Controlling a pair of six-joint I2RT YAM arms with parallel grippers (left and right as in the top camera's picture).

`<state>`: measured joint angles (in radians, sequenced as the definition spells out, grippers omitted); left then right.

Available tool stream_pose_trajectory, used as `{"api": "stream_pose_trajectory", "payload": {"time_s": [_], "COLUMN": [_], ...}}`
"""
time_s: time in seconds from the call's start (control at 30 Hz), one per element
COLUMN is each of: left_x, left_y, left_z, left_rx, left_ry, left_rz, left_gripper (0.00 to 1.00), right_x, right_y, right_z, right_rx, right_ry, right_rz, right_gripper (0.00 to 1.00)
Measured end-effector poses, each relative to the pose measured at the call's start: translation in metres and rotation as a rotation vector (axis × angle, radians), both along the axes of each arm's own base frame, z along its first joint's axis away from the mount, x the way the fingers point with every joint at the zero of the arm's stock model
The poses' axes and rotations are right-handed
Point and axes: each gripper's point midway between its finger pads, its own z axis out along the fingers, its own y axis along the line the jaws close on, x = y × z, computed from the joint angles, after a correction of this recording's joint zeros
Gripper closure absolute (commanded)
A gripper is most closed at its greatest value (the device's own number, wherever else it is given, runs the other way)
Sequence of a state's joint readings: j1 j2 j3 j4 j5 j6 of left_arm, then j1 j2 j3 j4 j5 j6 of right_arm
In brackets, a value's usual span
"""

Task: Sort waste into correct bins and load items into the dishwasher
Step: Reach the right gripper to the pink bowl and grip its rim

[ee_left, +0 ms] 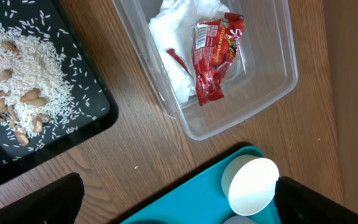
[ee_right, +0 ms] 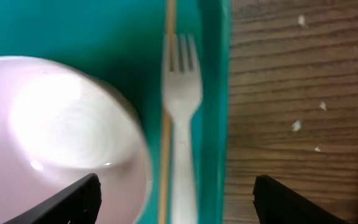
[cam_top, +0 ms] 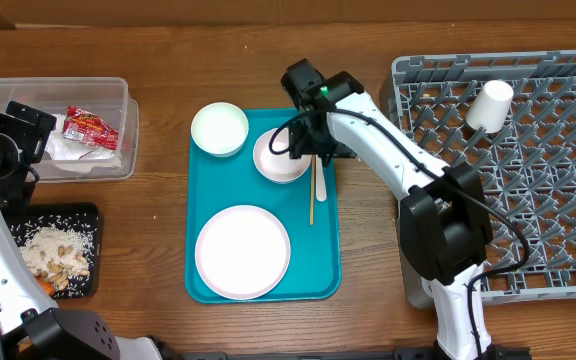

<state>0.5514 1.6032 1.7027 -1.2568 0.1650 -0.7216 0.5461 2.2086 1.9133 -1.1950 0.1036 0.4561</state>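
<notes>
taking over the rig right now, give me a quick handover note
Left pincer: open, empty, near the clear tub.
Right pincer: open, holding nothing, over the fork on the teal tray.
Done: wrapper and napkins in the tub; rice scraps on the black tray; cup on the rack.
Left: bowl, second bowl, plate and fork, all on the teal tray, go to the rack.

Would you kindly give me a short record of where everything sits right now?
Clear tub: napkins and red wrapper inside
Black tray: rice scraps
Teal tray: bowl, second bowl, plate, fork
Dish rack: cup
Right tool: open, above the fork
Left tool: open, empty
</notes>
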Motion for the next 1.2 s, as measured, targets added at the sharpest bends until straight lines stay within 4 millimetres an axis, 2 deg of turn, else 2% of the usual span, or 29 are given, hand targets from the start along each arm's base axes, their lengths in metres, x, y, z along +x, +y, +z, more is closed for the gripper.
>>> {"api": "stream_pose_trajectory", "payload": {"time_s": [0.17,0.3,0.43,0.57,0.63,0.7,0.9,1.1,1.2], "left_x": [0.0,0.0,0.0,0.0,0.0,0.0,0.0,0.0,0.0], "left_y": [0.0,0.0,0.0,0.0,0.0,0.0,0.0,0.0,0.0], "left_z": [0.0,0.0,0.0,0.0,0.0,0.0,0.0,0.0,0.0], "left_rx": [0.0,-0.001,-0.001,0.0,0.0,0.0,0.0,0.0,0.0], "left_ry": [0.0,0.0,0.0,0.0,0.0,0.0,0.0,0.0,0.0], "left_rz": [0.0,0.0,0.0,0.0,0.0,0.0,0.0,0.0,0.0], "left_gripper": [0.0,0.0,0.0,0.0,0.0,0.0,0.0,0.0,0.0], "right_x": [0.007,-0.009,-0.03,-0.039,-0.042,-0.044,-0.04,-0.041,-0.042], "right_y": [0.041,0.069,0.102,0.129,0.133,0.129,0.121,0.117,0.114], "right_z": [0.023,0.032,0.033,0.032,0.024,0.011,-0.009,-0.019,-0.026], "right_rx": [0.124,0.164,0.181,0.208,0.207,0.189,0.143,0.129,0.118], "right_ry": [-0.06,-0.066,-0.078,-0.124,-0.125,-0.12,-0.138,-0.133,-0.131], "right_rz": [0.17,0.357,0.555,0.651,0.672,0.68,0.677,0.673,0.671], "right_gripper": [0.2,0.21,0.31,0.35,0.39,0.41,0.52,0.55,0.59]}}
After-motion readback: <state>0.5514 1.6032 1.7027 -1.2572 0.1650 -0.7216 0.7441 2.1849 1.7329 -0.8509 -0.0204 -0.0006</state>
